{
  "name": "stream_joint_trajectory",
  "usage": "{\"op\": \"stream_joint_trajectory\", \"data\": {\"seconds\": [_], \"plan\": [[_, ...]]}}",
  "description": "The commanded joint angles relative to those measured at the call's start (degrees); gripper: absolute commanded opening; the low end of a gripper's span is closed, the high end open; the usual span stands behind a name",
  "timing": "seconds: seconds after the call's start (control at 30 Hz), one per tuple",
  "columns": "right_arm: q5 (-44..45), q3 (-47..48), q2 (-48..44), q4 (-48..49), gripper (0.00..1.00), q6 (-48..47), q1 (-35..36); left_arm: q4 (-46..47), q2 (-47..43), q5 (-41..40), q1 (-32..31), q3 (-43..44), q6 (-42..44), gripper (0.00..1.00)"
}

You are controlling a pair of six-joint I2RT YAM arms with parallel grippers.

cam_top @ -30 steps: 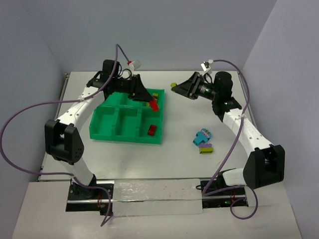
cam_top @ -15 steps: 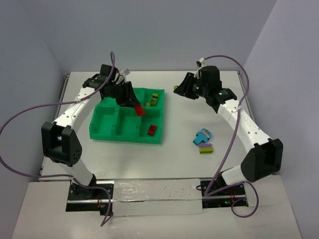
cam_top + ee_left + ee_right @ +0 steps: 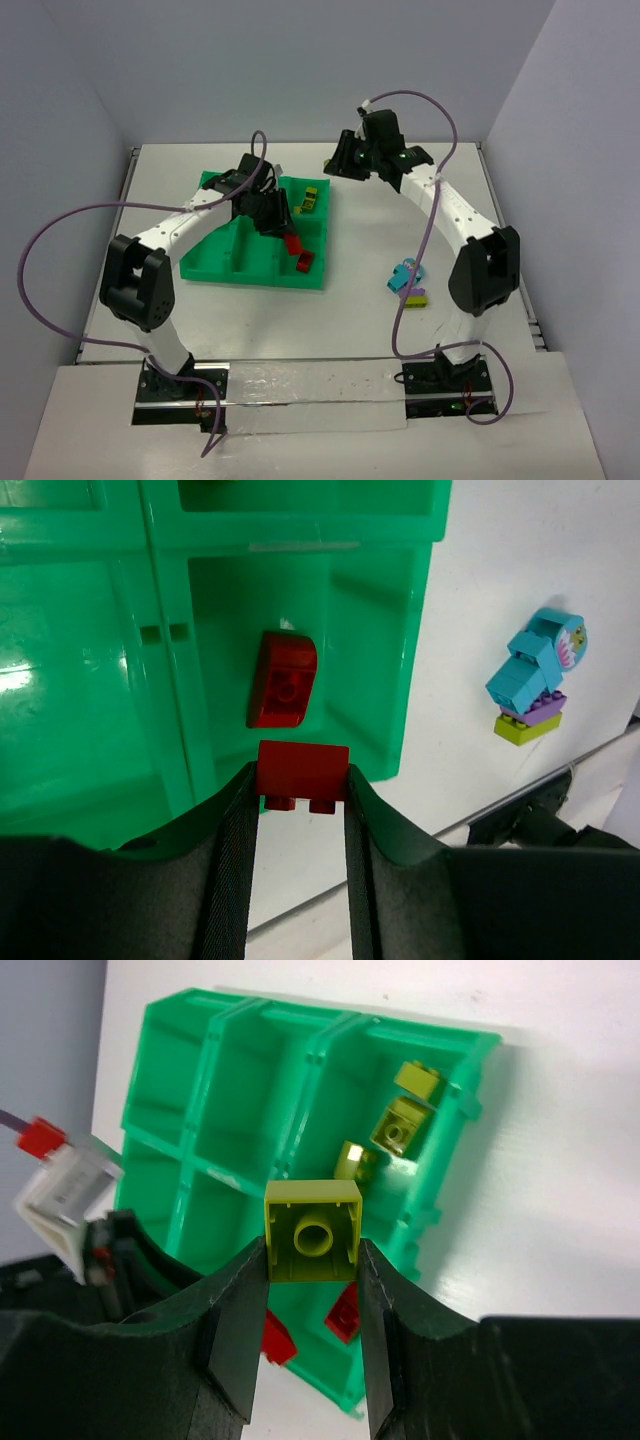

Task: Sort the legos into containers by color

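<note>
My left gripper [image 3: 290,240] is shut on a red lego [image 3: 303,770] and hangs over the near right compartment of the green tray [image 3: 205,262]. Another red lego [image 3: 283,680] lies on that compartment's floor. At the tray's far right corner my right gripper [image 3: 335,166] is shut on a yellow-green lego [image 3: 313,1230], hollow underside toward the camera. Three yellow-green legos [image 3: 398,1128] lie in the far right compartment. A stuck-together clump of cyan, purple and yellow-green legos [image 3: 408,283] rests on the table right of the tray.
Purple cables [image 3: 60,225] loop out from both arms over the table. Grey walls close in the left, back and right sides. The tray's other compartments [image 3: 250,1070] show bare green floors. The arm bases sit on a rail [image 3: 310,385] at the near edge.
The left gripper carried the red lego from the tray's far right compartment toward the near right one. The right gripper swung left with the yellow-green lego, up to the tray's far right corner.
</note>
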Motion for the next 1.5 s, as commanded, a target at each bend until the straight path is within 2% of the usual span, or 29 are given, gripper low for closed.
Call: {"op": "stream_joint_trajectory", "data": {"seconds": [0.0,0.13,0.2,0.27,0.3,0.37,0.4,0.47,0.53,0.57,0.63,0.73,0.93,1.03,1.3,1.47], "plan": [[0.9,5.5,5.9,-0.1,0.00,-0.5,1.7,3.8,0.8,-3.1,-1.1,1.3,-1.7,0.37],[0.9,7.9,9.6,0.4,0.00,0.0,3.1,2.7,1.1,-2.4,-1.5,3.3,-0.7,0.60],[1.0,9.6,11.8,0.2,0.00,0.1,3.7,0.7,1.3,-2.5,-1.6,5.1,0.4,0.66],[1.2,11.4,14.2,-0.5,0.00,-0.1,4.5,-1.4,0.4,-3.0,-1.6,5.9,1.2,0.81],[1.2,12.2,14.2,-0.7,0.00,-0.2,4.5,-1.4,-0.1,-3.1,-1.6,6.1,1.2,0.82],[1.2,13.6,16.6,-1.0,0.08,-0.2,5.1,-3.8,-1.5,-4.0,-1.6,7.2,1.9,0.89],[1.1,14.0,16.6,-1.0,0.08,-0.2,5.1,-3.8,-2.0,-4.3,-1.6,7.6,1.9,0.90],[0.9,15.4,18.4,-1.3,0.20,0.1,5.3,-5.7,-3.3,-5.0,-1.6,9.1,2.0,0.90],[1.3,16.8,19.4,-1.8,0.39,0.3,5.3,-6.2,-4.9,-6.0,-1.6,10.9,1.7,0.90],[1.3,17.1,19.7,-2.0,0.41,0.3,5.3,-6.3,-5.1,-6.4,-1.6,11.4,1.7,0.90],[1.5,18.7,20.1,-2.9,0.54,0.3,5.3,-7.2,-5.9,-6.8,-1.3,14.1,1.5,0.90],[2.0,19.5,19.6,-3.6,0.62,-0.1,5.3,-8.6,-5.5,-7.4,-1.3,18.2,1.3,0.90],[4.4,18.8,15.9,-5.0,0.64,-1.6,5.3,-9.2,-5.9,-8.9,-0.8,22.2,1.6,0.90],[6.0,15.0,11.4,-5.3,0.64,-2.9,5.2,-9.2,-5.9,-9.5,-0.6,22.9,2.1,0.90],[11.2,-10.0,-12.9,-3.1,0.63,-4.3,0.5,-8.3,-4.3,-8.3,-0.4,24.8,3.7,0.90],[15.1,-28.6,-30.1,-7.9,0.63,-2.2,-7.0,-5.9,-4.2,-7.1,-0.3,23.8,3.5,0.89]]}}
